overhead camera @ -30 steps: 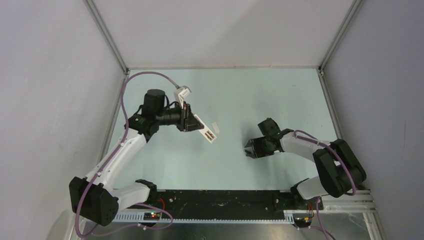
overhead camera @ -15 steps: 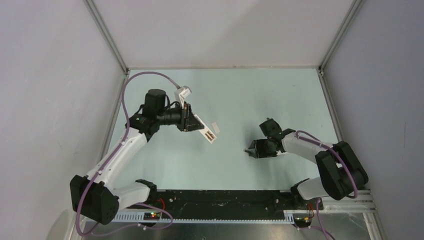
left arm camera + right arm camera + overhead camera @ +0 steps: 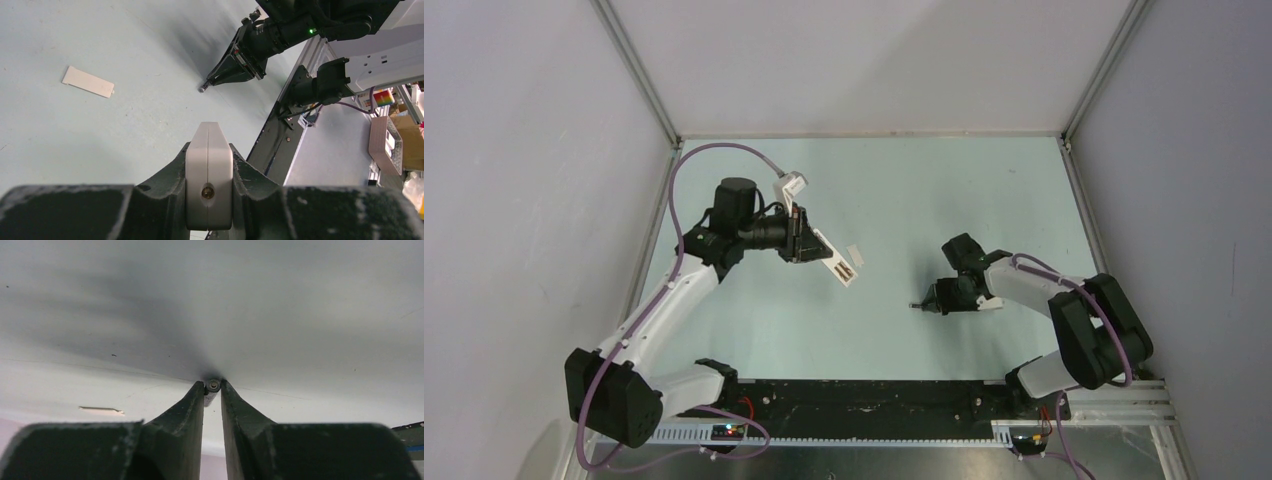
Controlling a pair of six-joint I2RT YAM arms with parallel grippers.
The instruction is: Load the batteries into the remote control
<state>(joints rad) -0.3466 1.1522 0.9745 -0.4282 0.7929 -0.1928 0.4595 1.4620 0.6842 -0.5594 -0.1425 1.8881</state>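
My left gripper (image 3: 802, 241) is shut on the remote control (image 3: 834, 264), a slim white bar held tilted above the table at centre left. In the left wrist view the remote's end (image 3: 209, 150) is clamped between both fingers. My right gripper (image 3: 921, 304) points left with its tips down at the table. In the right wrist view its fingertips (image 3: 213, 390) pinch a small dark battery (image 3: 213, 385), whose metal end faces the camera. The left wrist view also shows the right gripper (image 3: 205, 88) with its tips at the table surface.
A small flat white cover piece (image 3: 855, 254) lies on the table between the two grippers, also seen as the cover (image 3: 88, 82) in the left wrist view. Grey walls enclose the table on three sides. A black rail (image 3: 874, 400) runs along the near edge.
The right gripper's jaws have closed from wide apart onto the battery, and the wrist has shifted slightly left. The left arm and remote have not moved.
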